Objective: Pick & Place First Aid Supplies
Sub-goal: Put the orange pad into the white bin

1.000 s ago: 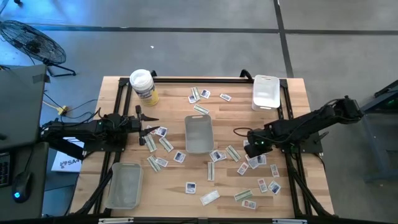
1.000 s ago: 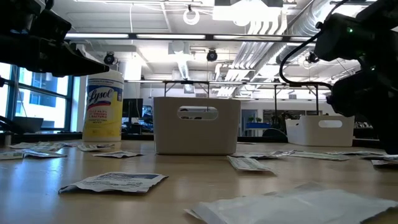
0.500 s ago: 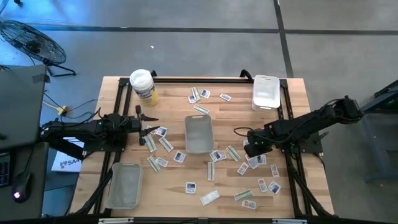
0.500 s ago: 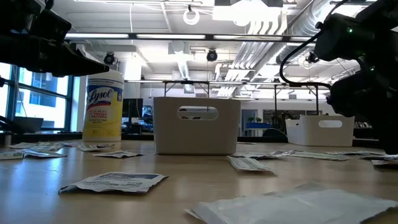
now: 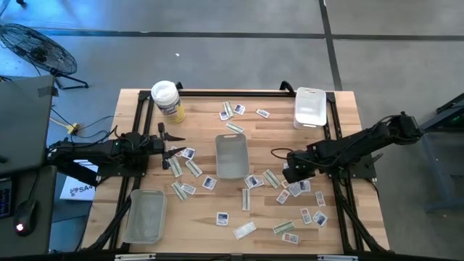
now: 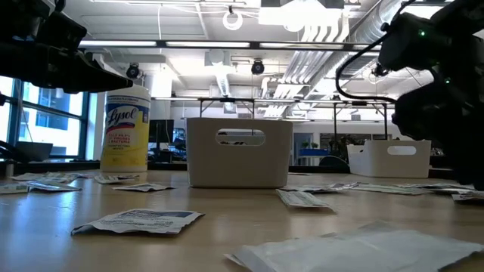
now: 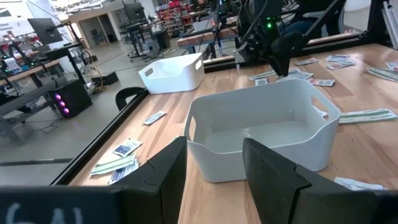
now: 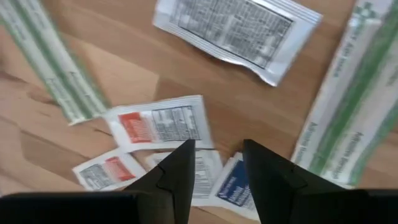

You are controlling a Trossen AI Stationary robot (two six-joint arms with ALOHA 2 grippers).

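Note:
First aid supplies lie scattered flat on the wooden table [image 5: 203, 217]: white squarish packets and pale green strips. My right gripper [image 5: 288, 175] points steeply down over a cluster of them at the table's right. It is open; in the right wrist view [image 8: 217, 155] its fingers stand over a red-printed packet [image 8: 158, 124] and a blue-printed packet [image 8: 233, 186], and I cannot tell whether they touch. Green strips [image 8: 345, 106] lie beside it. My left gripper [image 5: 172, 151] waits level and open at the table's left, facing the white bin [image 7: 261, 130].
The white bin [image 5: 232, 156] stands at the table's centre and a second white bin [image 5: 309, 107] at the far right corner. A clear tray [image 5: 145, 215] lies at the near left. A round tub [image 5: 167, 98] with a yellow label stands at the far left. Black rails [image 5: 341, 196] edge the table.

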